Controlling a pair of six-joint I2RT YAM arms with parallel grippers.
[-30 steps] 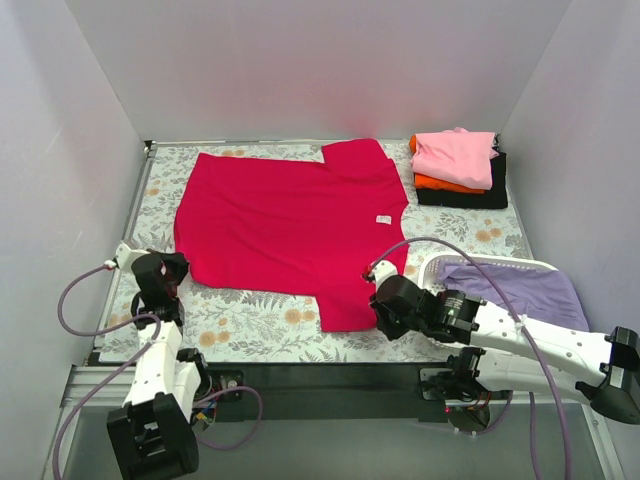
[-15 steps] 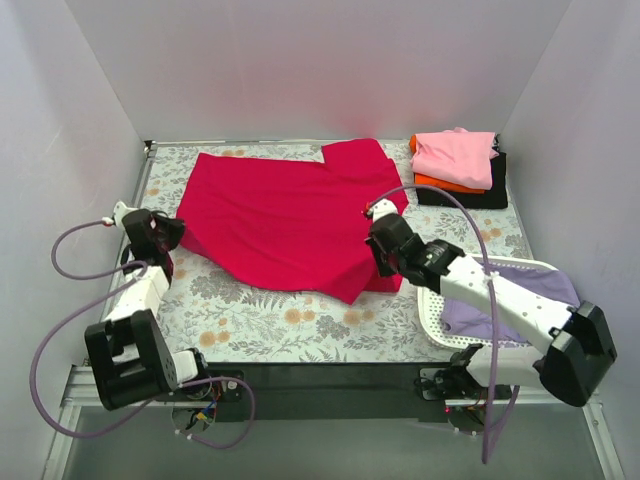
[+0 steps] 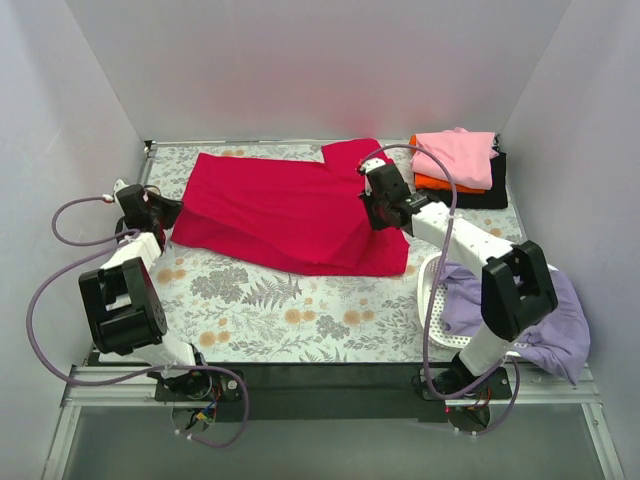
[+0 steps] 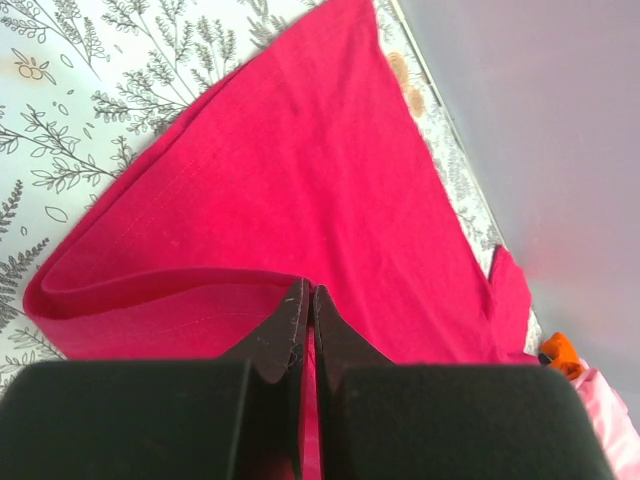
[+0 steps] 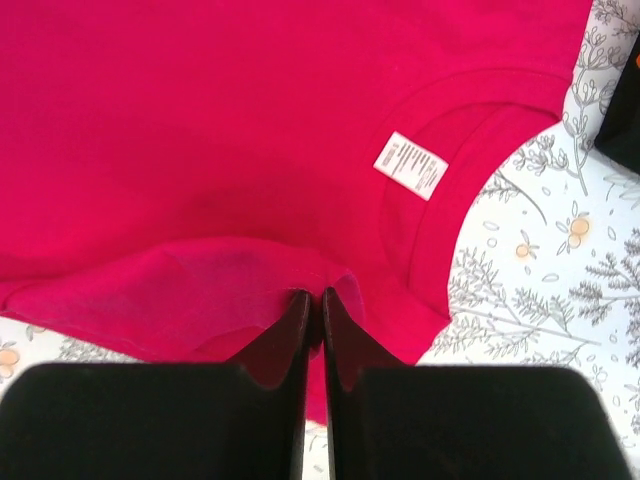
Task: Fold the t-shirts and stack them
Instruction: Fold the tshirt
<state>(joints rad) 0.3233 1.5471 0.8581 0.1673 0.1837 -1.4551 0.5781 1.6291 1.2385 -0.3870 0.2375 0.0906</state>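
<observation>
the left gripper (image 4: 308,290) is pinched tight, with a fold of the red t-shirt (image 4: 300,170) caught between its two black fingers. it sits at the left edge of the shirt, near the left side of the table (image 3: 290,312). from there the red cloth spreads out to the right and far.

the right gripper (image 5: 312,296) is pinched tight too, and holds a bunched bit of the same red shirt. just far of its fingers is the round neck hole with a small white tag (image 5: 410,165). this gripper is at the right end of the shirt.

the red shirt lies across the far half of the flowery table, and its near part is doubled over on top of itself.

in the far right corner is a pile: the pink t-shirt (image 3: 455,155) on top, the orange t-shirt (image 3: 438,183) under it, and the black t-shirt (image 3: 482,198) at the bottom. the pile is near the red shirt but apart from it.

at the near right, the lavender t-shirt (image 3: 525,310) hangs out of the white basket (image 3: 430,290).
</observation>
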